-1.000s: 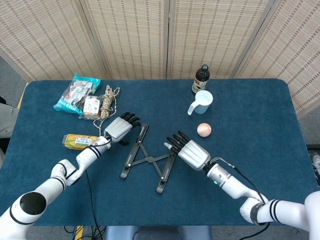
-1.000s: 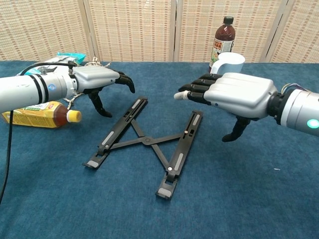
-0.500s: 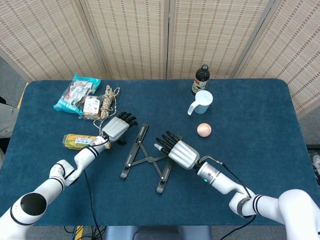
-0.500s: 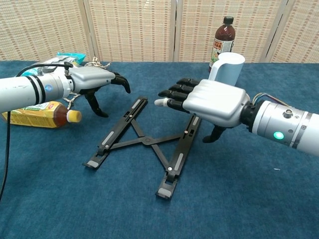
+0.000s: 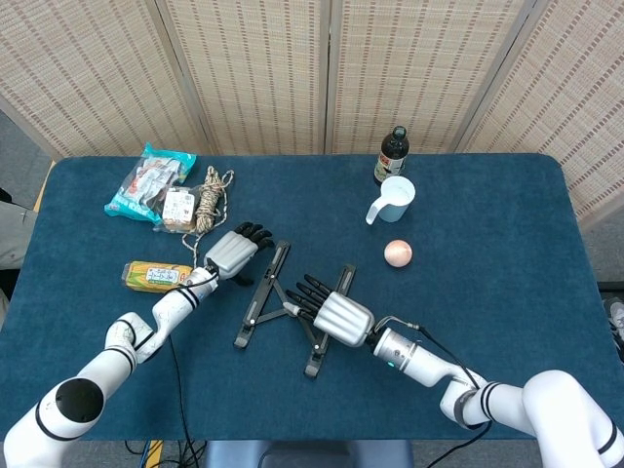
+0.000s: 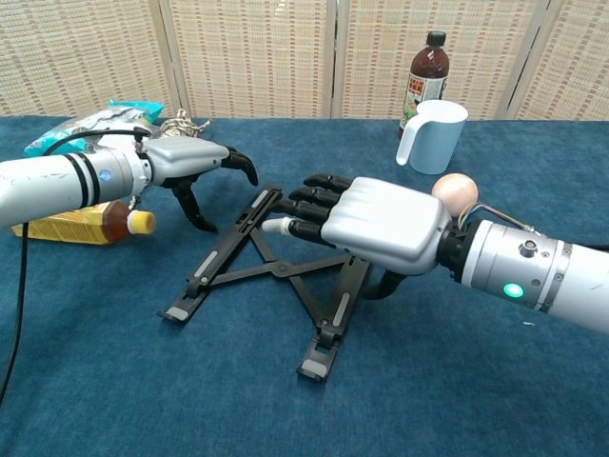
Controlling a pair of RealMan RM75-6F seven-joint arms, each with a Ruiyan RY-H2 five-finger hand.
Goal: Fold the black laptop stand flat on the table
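Fingers of the right hand (image 6: 381,224) reach out straight and slightly apart, palm down, over the middle of the black laptop stand (image 6: 271,269), with the thumb curled beneath near the stand's right rail. The hand holds nothing; in the head view the right hand (image 5: 336,314) covers the crossing of the stand's struts, though whether the palm actually presses on them cannot be told. The left hand (image 6: 190,162) hovers just beside the far end of the stand's left rail, its fingers bent downward and spread, gripping nothing; in the head view the left hand (image 5: 234,251) sits at the upper left tip of the stand (image 5: 268,292). The stand lies near the centre of the blue table (image 5: 507,292), its two rails roughly parallel with thin cross-struts between them, low against the cloth.

Just behind the left forearm lies a tea bottle (image 6: 81,221) with a yellow cap, on its side. Further back on that side are a coil of rope (image 5: 208,200) and snack packets (image 5: 146,183). Beyond the right hand sits a pinkish ball (image 5: 398,253), and further back a pale blue cup (image 5: 394,198) stands just in front of a dark bottle (image 5: 391,154). Woven screens (image 5: 322,68) close the far side of the table.
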